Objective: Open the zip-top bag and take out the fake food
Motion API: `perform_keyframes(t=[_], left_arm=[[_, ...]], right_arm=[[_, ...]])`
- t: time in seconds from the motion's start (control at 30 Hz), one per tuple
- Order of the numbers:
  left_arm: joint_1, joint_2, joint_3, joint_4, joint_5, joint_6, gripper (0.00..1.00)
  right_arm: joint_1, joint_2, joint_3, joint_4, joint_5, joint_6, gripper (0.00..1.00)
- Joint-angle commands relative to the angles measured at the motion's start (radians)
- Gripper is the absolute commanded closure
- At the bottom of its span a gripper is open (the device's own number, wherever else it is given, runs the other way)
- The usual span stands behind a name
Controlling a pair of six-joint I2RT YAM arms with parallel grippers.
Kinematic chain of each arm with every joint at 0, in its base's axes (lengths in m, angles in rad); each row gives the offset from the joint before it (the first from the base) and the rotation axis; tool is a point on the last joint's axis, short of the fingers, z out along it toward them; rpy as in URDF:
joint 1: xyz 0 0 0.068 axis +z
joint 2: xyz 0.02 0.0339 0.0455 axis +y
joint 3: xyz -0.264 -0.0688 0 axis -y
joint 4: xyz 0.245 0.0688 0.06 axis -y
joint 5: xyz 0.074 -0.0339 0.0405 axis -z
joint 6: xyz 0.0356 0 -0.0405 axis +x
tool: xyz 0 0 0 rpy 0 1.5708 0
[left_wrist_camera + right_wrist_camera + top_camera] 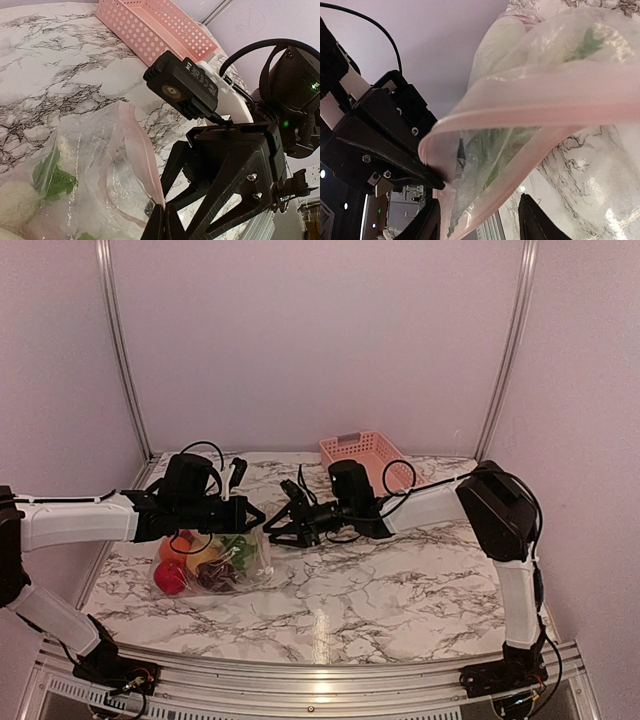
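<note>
While the left end effector (162,227) is pressed together on one lip of the clear, crinkly zip-top plastic bag (258,562), the right end effector (480,202) hangs spread. Its fingers sit either side of the opposite pink-tinted zip strip (535,102) and have not bitten it yet. The bag lies by the left edge of the marbled tabletop (420,590), its mouth facing the middle and gaping a little.

To my eye the good move is to close on the stiffer strip rather than the slack film, which would slide and stretch. Then draw the two lips apart level so the load doesn't tip.

Inside, the fake food (200,562) shows as rounded, glossy red, orange and yellow plastic pieces, with green leafy bits against the film. A pink perforated plastic basket (362,452) stands at the far edge.
</note>
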Motion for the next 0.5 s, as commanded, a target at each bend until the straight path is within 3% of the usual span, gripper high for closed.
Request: perform_keyframes(t=[0.0, 0.27, 0.47], left_arm=[[-0.003, -0.015, 0.015, 0.003, -0.011, 0.017, 1.0], [-0.002, -0.031, -0.008, 0.022, -0.024, 0.011, 1.0], [-0.003, -0.043, -0.021, 0.018, -0.026, 0.013, 1.0]], right_arm=[[0.012, 0.037, 0.047, -0.023, -0.01, 0.029, 0.52], [0.027, 0.069, 0.073, -0.139, -0.003, -0.03, 0.57], [0.032, 0.086, 0.055, -0.002, -0.044, 0.056, 0.74]])
